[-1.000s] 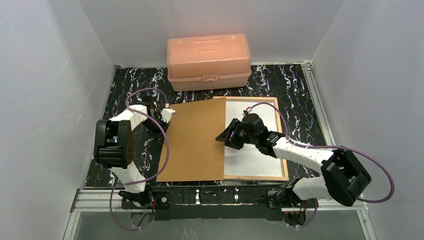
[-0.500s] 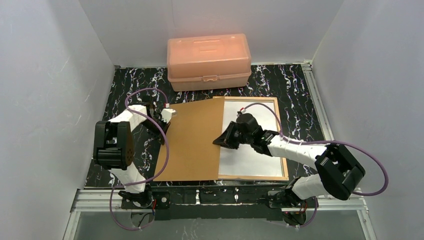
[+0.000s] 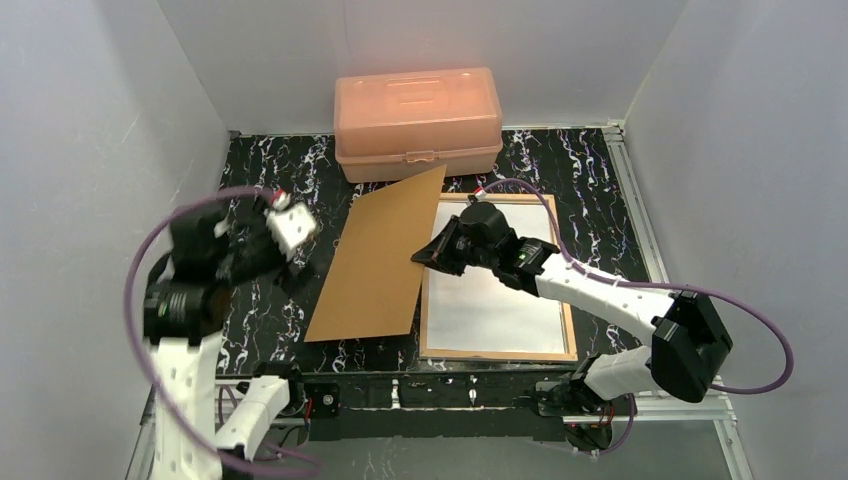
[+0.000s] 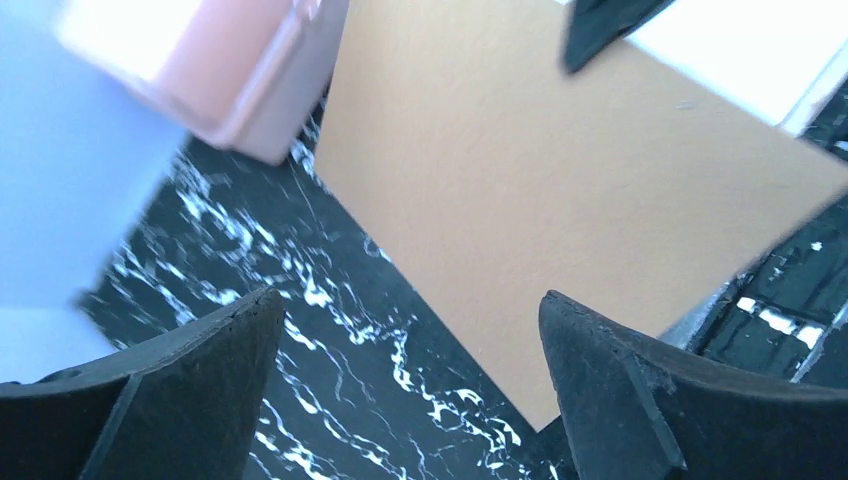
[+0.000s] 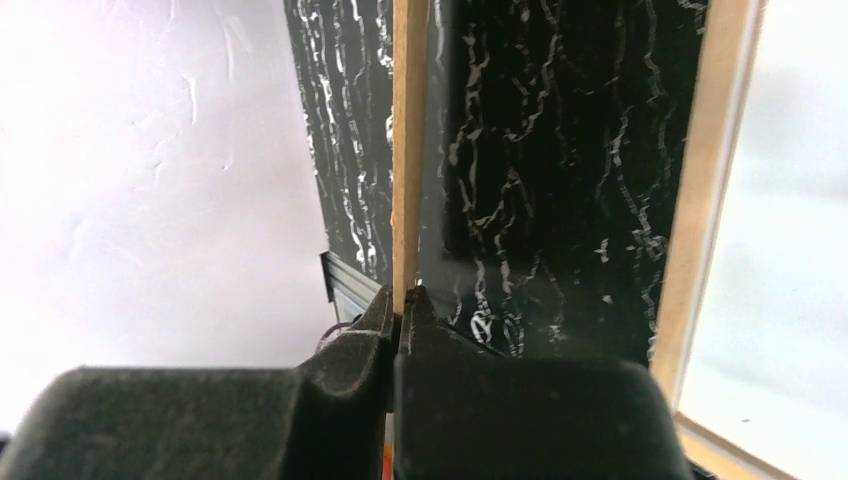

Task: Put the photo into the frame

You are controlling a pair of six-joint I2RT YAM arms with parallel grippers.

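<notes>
Handover of the backing board (image 3: pixel 380 255) noted. A second ago it lay with its right edge raised over the left part of the frame (image 3: pixel 500 354), the left gripper (image 4: pixel 400 310) shut on its left edge and the right gripper (image 3: pixel 425 257) coming in with jaws apart. Now the left arm has let go and risen clear toward the worktop's (image 3: pixel 560 160) left edge, fingers spread wide and holding nothing. The right gripper is clamped on the board's right edge; the wrist view shows the thin edge pinched between its pads. The board has tipped up further on that side and swung left, so the whole frame opening is uncovered. The frame lies wood side up at the near-right of the worktop, with a white sheet, apparently the photo (image 3: pixel 495 310) face down, flat inside its rails. The orange box (image 3: pixel 418 120) sits at the far edge. Reading: photo seated; the board, carried by one arm, probably has to go back on top.
</notes>
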